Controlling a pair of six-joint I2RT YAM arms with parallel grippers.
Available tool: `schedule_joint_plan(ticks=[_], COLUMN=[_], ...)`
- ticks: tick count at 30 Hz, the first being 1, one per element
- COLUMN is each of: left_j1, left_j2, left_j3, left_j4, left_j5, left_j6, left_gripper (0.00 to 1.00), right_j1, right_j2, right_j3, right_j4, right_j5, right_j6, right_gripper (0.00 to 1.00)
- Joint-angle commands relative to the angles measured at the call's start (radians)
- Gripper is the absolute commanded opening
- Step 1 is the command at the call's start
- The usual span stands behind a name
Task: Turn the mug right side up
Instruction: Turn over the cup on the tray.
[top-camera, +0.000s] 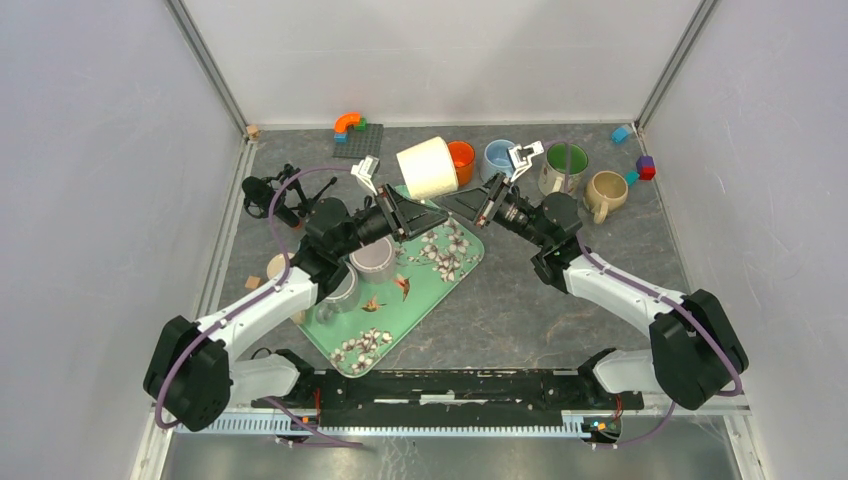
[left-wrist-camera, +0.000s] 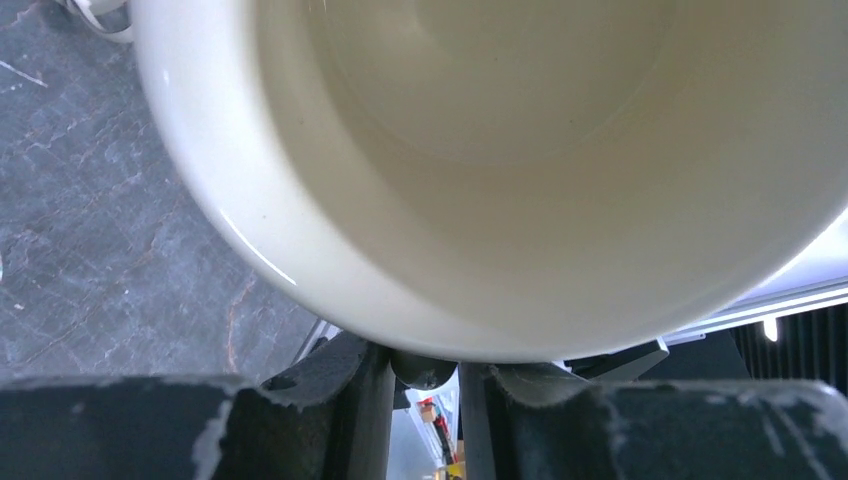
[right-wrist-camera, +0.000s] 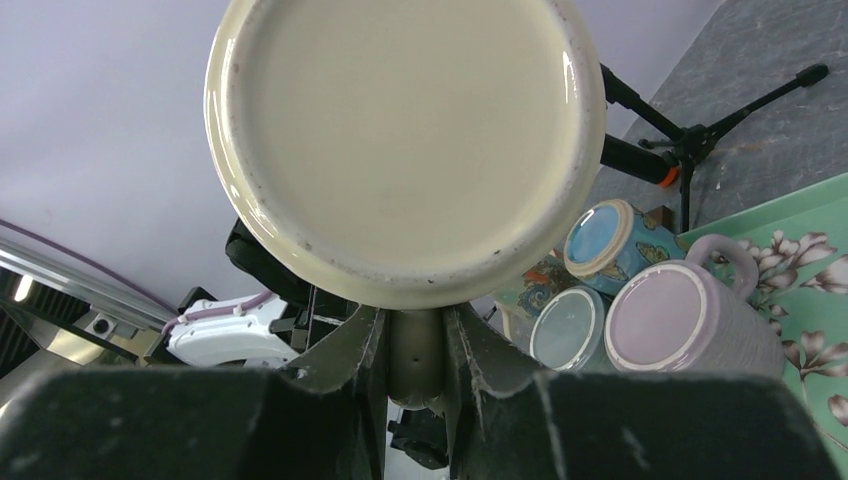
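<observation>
Top cam: high, behind left pincer and right pincer, looking down. Wrist cams sit close behind each — sharing the mug, opposite ends.

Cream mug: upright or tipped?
Tipped sideways: the cream mug shows its open mouth in the left wrist view and its base in the right.

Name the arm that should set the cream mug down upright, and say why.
Left, probably: pointing down, it sets the mug upright. Both arms grip the sideways cream mug by its handle. The right end effector faces its base, with bare table beneath that arm; the left end effector faces its opening, above the crowded tray.
</observation>
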Motion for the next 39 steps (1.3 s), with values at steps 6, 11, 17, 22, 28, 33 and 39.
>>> schedule_joint_plan(ticks=[6, 11, 17, 22, 28, 33, 39], left_j1=[-0.005, -0.005, -0.005, -0.005, -0.005, -0.006, -0.006], left_j2=[-0.026, -0.028, -0.043, -0.068, -0.094, -0.092, -0.082], left_j3=[0.04, 0.039, 0.043, 0.055, 0.08, 0.107, 0.145], left_j4=[-0.07, -0.053, -0.036, -0.073, -0.134, -0.193, -0.265], left_j5=[0.013, -0.013, -0.046, -0.075, -0.107, -0.129, -0.152], left_j6=[0.073, 0.057, 0.069, 0.125, 0.199, 0.251, 0.312], left_gripper=[0.34, 0.22, 0.02, 0.02, 0.02, 0.02, 0.02], right_j1=[-0.003, -0.004, -0.004, -0.003, -0.003, -0.003, -0.004], right_j2=[-0.015, -0.017, -0.021, -0.029, -0.043, -0.057, -0.087], right_j3=[0.027, 0.017, -0.003, -0.015, -0.022, -0.026, -0.034], right_j4=[0.149, 0.149, 0.146, 0.125, 0.066, 0.008, -0.099], right_j5=[-0.023, -0.026, -0.031, -0.032, -0.016, 0.004, 0.042], right_j6=[-0.013, -0.014, -0.021, -0.045, -0.104, -0.156, -0.239], right_gripper=[0.0, 0.0, 0.0, 0.07, 0.36, 0.6, 0.83])
